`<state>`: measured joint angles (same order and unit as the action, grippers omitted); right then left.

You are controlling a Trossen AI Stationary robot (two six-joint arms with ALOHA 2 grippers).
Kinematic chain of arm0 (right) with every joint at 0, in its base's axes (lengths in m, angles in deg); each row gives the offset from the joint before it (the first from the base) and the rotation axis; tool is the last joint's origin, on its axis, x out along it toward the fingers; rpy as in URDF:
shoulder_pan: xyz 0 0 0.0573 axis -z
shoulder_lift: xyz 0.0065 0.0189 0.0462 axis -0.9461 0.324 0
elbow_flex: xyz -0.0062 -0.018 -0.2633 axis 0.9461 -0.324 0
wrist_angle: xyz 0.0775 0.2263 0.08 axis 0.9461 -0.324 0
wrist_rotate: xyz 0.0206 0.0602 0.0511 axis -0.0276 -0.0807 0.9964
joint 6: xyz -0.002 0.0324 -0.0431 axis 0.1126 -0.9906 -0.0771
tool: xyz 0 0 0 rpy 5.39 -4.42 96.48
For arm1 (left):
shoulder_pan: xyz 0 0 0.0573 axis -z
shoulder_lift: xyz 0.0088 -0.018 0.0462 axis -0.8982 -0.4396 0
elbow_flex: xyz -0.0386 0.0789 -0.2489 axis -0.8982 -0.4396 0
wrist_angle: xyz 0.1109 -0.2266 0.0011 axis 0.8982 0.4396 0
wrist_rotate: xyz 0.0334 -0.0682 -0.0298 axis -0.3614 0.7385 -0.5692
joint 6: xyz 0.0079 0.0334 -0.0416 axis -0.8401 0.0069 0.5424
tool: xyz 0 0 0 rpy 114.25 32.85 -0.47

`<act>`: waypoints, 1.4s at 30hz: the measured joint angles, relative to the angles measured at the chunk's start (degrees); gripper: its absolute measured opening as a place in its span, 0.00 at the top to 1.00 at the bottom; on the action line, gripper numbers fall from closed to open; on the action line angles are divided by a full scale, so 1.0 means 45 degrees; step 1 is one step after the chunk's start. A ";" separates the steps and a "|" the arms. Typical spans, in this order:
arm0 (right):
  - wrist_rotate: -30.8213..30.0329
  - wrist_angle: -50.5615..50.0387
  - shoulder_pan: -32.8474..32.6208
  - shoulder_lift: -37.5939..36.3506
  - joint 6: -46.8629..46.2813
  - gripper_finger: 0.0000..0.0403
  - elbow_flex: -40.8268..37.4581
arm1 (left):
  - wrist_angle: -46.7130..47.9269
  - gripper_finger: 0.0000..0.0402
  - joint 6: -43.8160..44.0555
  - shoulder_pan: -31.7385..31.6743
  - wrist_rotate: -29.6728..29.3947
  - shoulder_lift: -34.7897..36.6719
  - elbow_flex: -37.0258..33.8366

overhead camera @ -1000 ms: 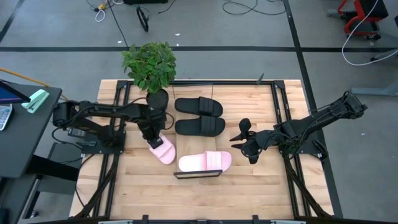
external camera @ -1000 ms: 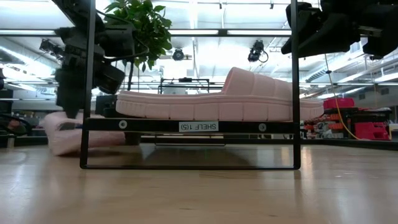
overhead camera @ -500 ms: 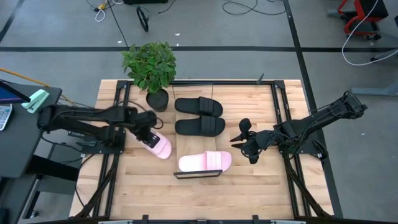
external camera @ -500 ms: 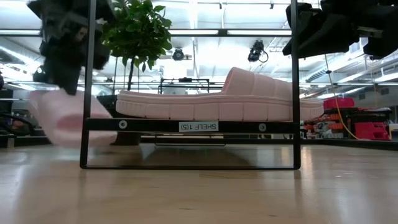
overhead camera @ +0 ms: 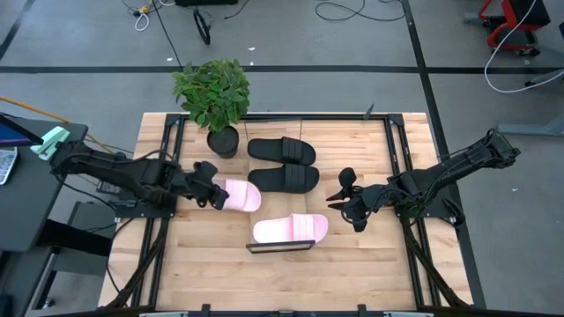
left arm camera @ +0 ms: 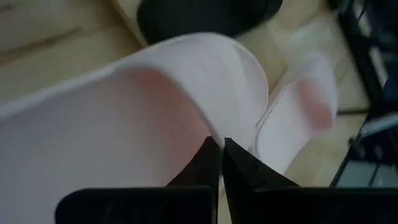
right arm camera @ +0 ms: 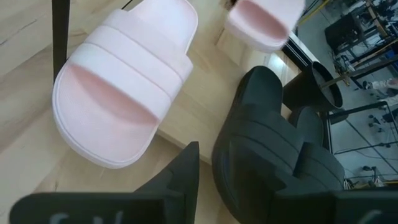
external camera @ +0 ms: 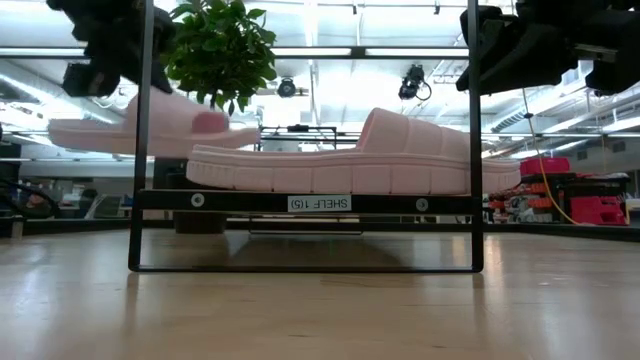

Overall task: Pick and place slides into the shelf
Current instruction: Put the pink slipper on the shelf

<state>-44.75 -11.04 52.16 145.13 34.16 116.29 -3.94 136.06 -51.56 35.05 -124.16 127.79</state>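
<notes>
A: Item, second pink slide?
B: Newly lifted off the table, clamped in the left gripper, beside the shelf holding its mate.
A: Right gripper?
B: Idle, fingers slightly apart, near the black slides.

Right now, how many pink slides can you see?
2. One pink slide lies on the shelf. The other pink slide is held up off the table by the left claw. None seem hidden.
</notes>
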 joint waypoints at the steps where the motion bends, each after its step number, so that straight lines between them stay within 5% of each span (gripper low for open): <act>1: 0.0000 -0.0003 0.0000 0.0000 -0.0033 0.77 0.0000 | 0.0003 0.98 0.0243 0.0163 -0.0445 0.0000 0.0094; 5: 0.0000 -0.0028 0.0000 0.0000 -0.0057 0.77 0.0000 | -0.0579 0.98 0.1243 0.0965 -0.2728 0.0000 0.0451; 10: 0.0000 -0.0061 0.0000 0.0000 -0.0402 0.77 0.0000 | -0.3856 0.98 0.1157 0.1976 -0.5605 -0.0092 0.0486; 15: 0.0000 -0.0071 0.0000 0.0000 -0.0600 0.77 0.0000 | -0.6010 0.98 0.0188 0.2193 -0.6982 -0.0805 0.0502; 42: 0.0527 -0.0304 -0.0005 0.0000 -0.0630 0.79 0.0000 | -1.3188 0.98 -0.1105 0.0691 -0.4458 -0.5820 0.0483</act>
<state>-42.38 -12.41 52.14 145.13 31.32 116.29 -63.28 131.09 -48.45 14.99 -150.35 129.96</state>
